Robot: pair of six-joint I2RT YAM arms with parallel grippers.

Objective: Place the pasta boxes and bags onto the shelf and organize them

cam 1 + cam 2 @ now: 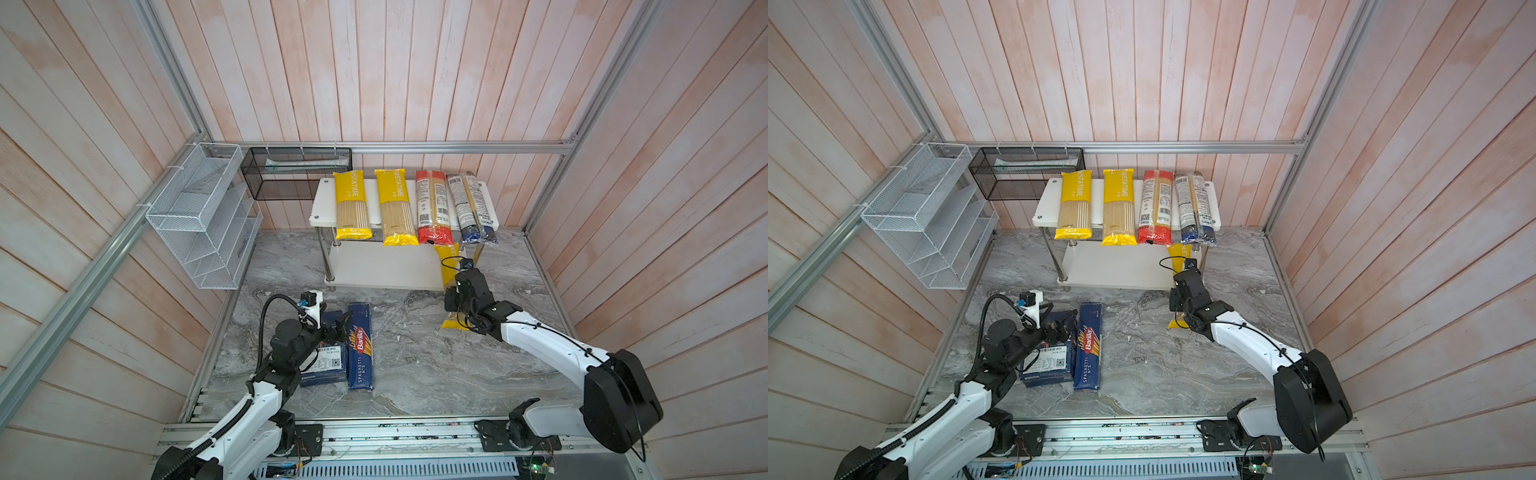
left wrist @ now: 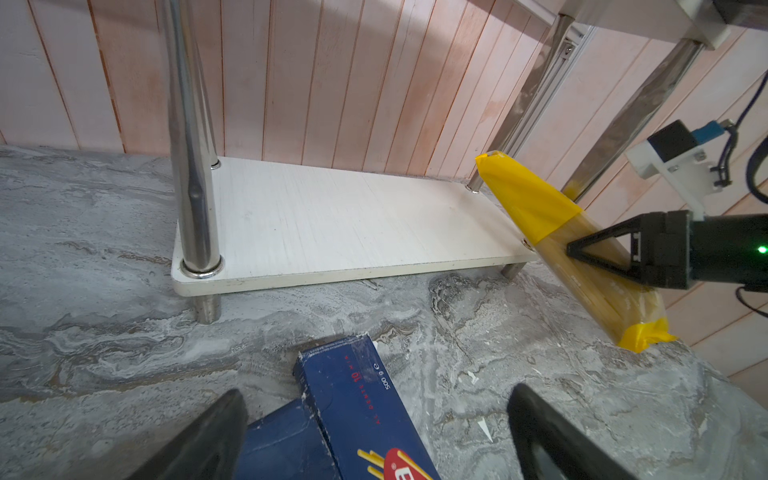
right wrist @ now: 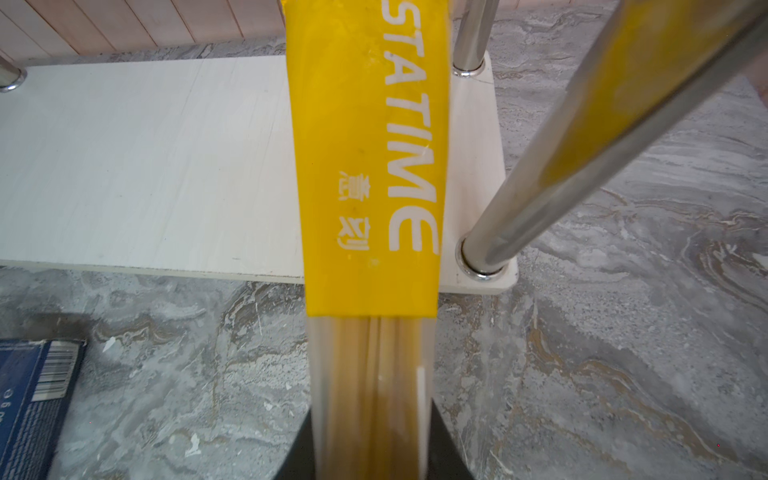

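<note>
A: Tabletop (image 1: 436, 365), near left corner?
B: Narrow box (image 1: 360, 345) and wide box (image 1: 326, 365), side by side. Left hand (image 2: 378, 399) spread wide above them, holding nothing.
A: Beyond?
B: Right hand (image 3: 370, 415) clamped on yellow bag (image 1: 450, 259) (tilted), far end over the right end of the shelf (image 1: 386, 266) lower board. Four bags (image 1: 433, 208) on the top board.

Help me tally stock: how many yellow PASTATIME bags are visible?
3. Two yellow bags lie on the shelf's top board, left of the red-ended bag; the third yellow bag is in the right claw, its tip over the lower board.
</note>
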